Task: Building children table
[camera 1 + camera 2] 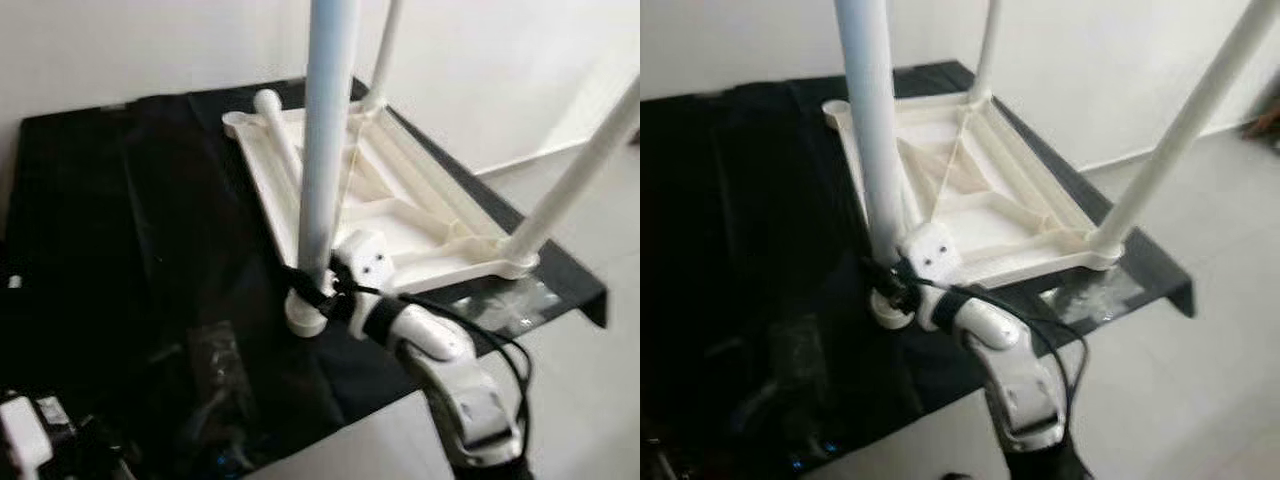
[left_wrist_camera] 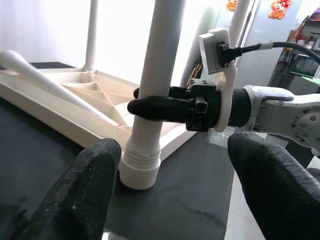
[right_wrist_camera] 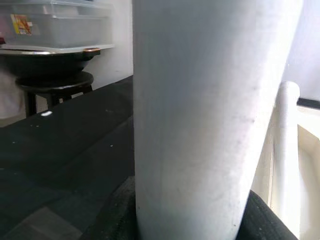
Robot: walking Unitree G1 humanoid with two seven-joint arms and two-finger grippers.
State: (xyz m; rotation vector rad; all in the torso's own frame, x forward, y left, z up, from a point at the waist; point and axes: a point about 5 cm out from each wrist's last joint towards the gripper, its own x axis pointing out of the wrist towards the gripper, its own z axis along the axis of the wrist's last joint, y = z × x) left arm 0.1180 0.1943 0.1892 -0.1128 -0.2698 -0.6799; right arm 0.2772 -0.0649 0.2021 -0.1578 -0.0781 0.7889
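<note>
At the near corner of the upside-down tabletop [image 1: 370, 200], right tool [image 2: 160, 106] is clamped on the upright white leg [image 1: 328, 130], fingers pinching it low, just above the threaded collar [image 2: 140, 167]. Collar sits in the tabletop's round corner socket with some thread still showing, so the leg doesn't look fully screwed in yet; hard to confirm from here.

- Low grip probably chosen for control of the foot end: less lever arm when turning the collar in the corner socket.
- Left tool [image 2: 170, 195]: fingers spread wide, empty, facing the leg with both pads well away from the collar. Reads as standby to steady or guide the base.
- Two other legs [image 1: 1185, 130] already stand up from the far-side corners beyond the right tool. One loose leg [image 1: 283, 140] lies flat inside the tray-like underside, next to the gripped leg, likely parked there so it can't roll off the desk.
- Tabletop flipped underside-up so sockets face up.

Next: twist the collar down into the corner socket. Risk: the long leg tilts at the pinch and cross-threads.
</note>
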